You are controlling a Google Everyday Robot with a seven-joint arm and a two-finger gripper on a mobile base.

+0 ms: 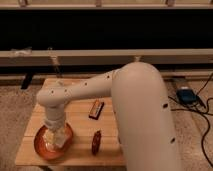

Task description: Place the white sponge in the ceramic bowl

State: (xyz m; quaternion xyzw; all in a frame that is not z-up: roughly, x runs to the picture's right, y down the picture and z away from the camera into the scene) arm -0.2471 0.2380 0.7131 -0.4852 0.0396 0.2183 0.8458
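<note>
The ceramic bowl [41, 145], a wide orange-red dish, sits at the front left corner of the wooden table [80, 122]. My gripper [55, 134] hangs straight down over the bowl's right half. A pale off-white block, which looks like the white sponge [59, 139], shows at the gripper's tip inside the bowl. Whether it rests on the bowl or is held, I cannot tell. The big white arm [135, 105] crosses the table from the right and hides its right side.
A dark brown bar [96, 109] lies mid-table, and a small reddish-brown object [96, 142] stands near the front edge. A thin clear bottle [54, 66] stands at the back left. A blue device [188, 95] and cables lie on the floor at right.
</note>
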